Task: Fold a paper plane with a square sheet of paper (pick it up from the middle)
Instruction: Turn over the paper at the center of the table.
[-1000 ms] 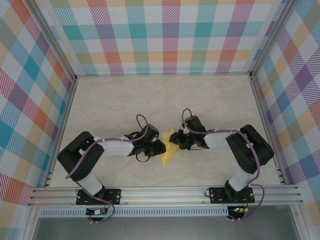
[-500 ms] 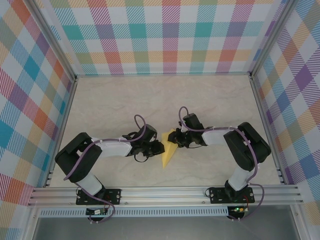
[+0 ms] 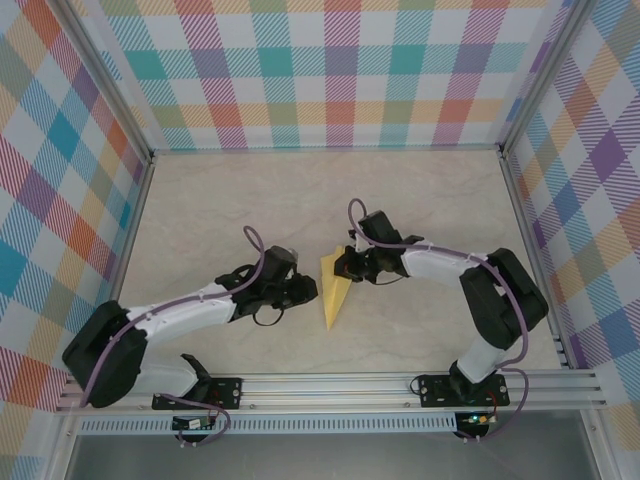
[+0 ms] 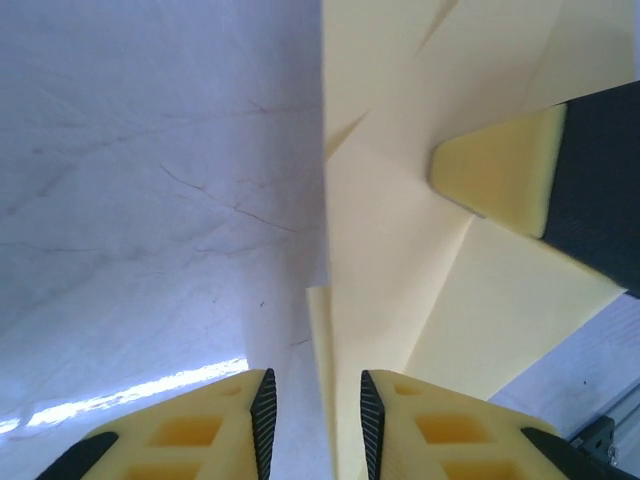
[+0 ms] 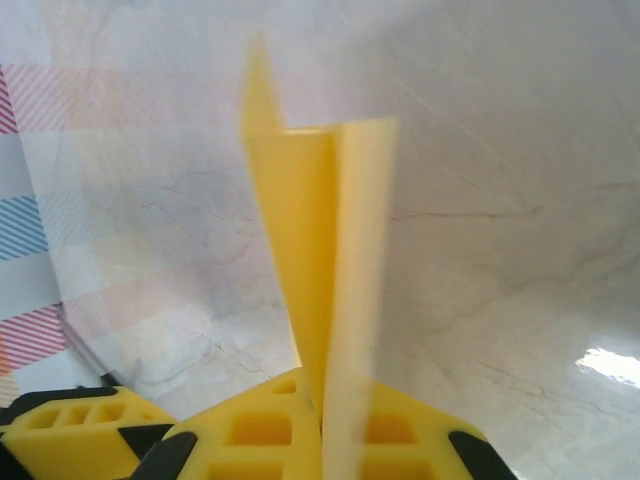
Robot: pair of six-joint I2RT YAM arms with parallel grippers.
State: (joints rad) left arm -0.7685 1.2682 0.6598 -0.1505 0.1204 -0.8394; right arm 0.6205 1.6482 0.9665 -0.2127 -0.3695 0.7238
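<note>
Top view: the paper plane [image 3: 334, 292], thin matte yellow paper folded into a narrow dart, lies at the centre of the pale, marble-veined worktop [image 3: 220, 210], its sharp tip toward the arm bases. Checked pastel panels [image 3: 340, 70] wall the cell.

The right pincer [image 3: 346, 266] meets the dart's broad far end. The left pincer [image 3: 308, 290] sits just beside its left edge.

Right wrist view: the right pincer [image 5: 325, 400] is pressed together on the paper plane [image 5: 300, 220], whose layers stand upright as smooth vertical blades above the ribbed yellow fingers.

Left wrist view: the left pincer [image 4: 318, 385] is slightly spread, its black pads apart with a raised paper edge in the gap. The paper plane [image 4: 390, 250] shows crisp diagonal creases and overlapping flaps. A yellow-tipped black finger [image 4: 500, 165] of the other arm lies on it.

Compared with a second earlier, the left arm is stretched low and long rather than hunched. Its pincer has drawn slightly left. The right pincer has shifted left and farther from the bases, closing on the paper. The dart appears slimmer.
</note>
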